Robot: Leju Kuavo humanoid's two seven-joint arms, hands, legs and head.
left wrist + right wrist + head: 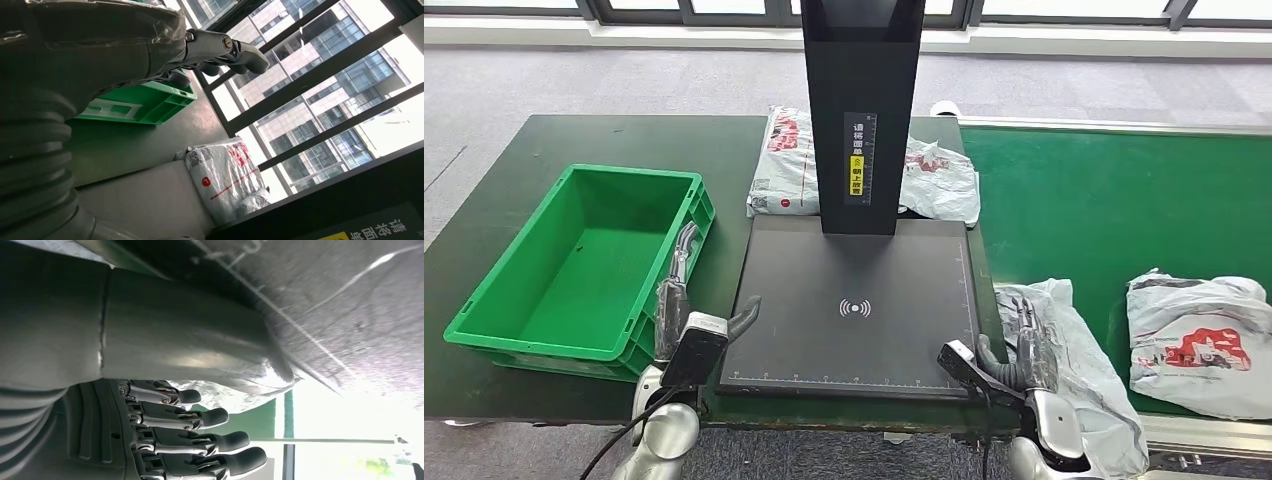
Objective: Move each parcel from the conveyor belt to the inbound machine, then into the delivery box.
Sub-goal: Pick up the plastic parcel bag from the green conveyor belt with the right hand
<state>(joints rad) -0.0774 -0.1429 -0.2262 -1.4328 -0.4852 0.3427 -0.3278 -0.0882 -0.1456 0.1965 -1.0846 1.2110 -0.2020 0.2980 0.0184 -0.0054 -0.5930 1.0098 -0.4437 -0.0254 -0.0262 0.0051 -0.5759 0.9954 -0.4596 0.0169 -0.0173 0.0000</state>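
A crumpled grey-white parcel [1084, 385] lies at the near left edge of the green conveyor belt [1104, 210]. My right hand [1026, 350] rests at this parcel's left side with fingers stretched out, gripping nothing. In the right wrist view the straight fingers [200, 437] lie apart from the thumb, with the parcel's plastic [350, 315] beyond it. A second parcel [1199, 345], white with red print, sits further right on the belt. My left hand [674, 300] hangs empty, fingers extended [220, 47], between the green delivery box [629, 172] and the black inbound machine's platform [854, 310].
The machine's black pillar [861, 110] rises at the back of the platform. Behind it lie two more parcels [784, 165] [939, 180], one also in the left wrist view [222, 175]. The delivery box [145, 102] is empty. Windows run along the far wall.
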